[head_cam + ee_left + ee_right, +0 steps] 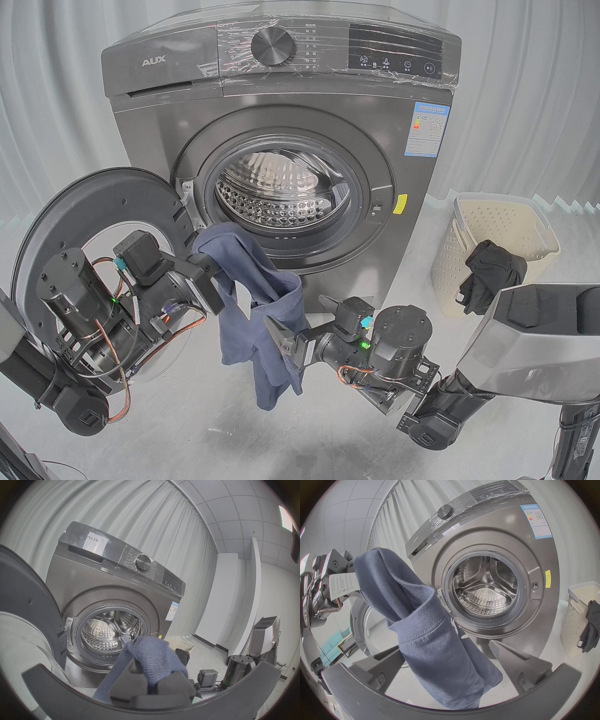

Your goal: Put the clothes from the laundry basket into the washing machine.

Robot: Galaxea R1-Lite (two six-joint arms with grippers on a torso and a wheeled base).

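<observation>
Washing machine [156, 131] stands against a pale curtain [50, 94]. Its round door [94, 200] is swung fully open to the machine's left side, and the steel drum [281, 187] shows through the opening.

Blue garment [262, 312] hangs in front of the machine, just below the drum opening and outside it. Its top fold sits level with the lower rim of the opening and its tail drops toward the floor [187, 425].

Left gripper [206, 272] is in front of the machine's door hinge. Its fingers are pinched tight on the top fold of the garment, with cloth bunched over the pads [142, 677]. A white care tag [242, 299] dangles near that grip.

Right gripper [295, 311] is lower, in front of the machine's base. Its fingers are spread wide and not clamping, with the garment draped down between them [444, 647].

Laundry basket [537, 215], white and perforated, is on the floor just beside the machine's right side. A black garment [490, 272] hangs over its near rim.

In the way: the hanging blue cloth covers the lower edge of the drum opening, and the left arm covers much of the door glass.

Hard to tell:
- The basket's inside is blocked by the black garment, and its lower front is cut off by the right arm's housing.
- What kind of garment the blue one is, bunched as it is.
</observation>
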